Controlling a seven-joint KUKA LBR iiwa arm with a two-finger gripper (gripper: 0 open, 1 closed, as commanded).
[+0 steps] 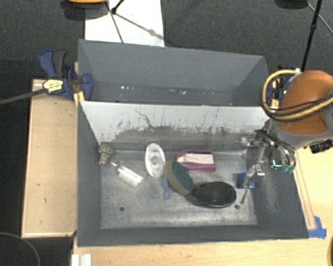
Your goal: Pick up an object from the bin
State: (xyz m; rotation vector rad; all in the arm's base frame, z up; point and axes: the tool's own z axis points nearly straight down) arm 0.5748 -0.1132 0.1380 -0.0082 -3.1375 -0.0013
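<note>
- Up front, the black oval brush [213, 194] lies flat on the floor of the grey metal bin [169, 214], long axis left-right.
- Just to its right hangs the gripper [254, 172]; how wide it stands can't be told, nothing visibly held.
- Behind: a pink rectangular box [196, 159].

The grey bin [120, 212] carries a loose row of things on its scuffed floor. From the left lie a small grey lump [106, 152], a clear bottle [127, 175], a white oval piece [154, 158] and a pink box [196, 159]. A green disc [179, 178] touches a black oval brush [214, 194].
</note>
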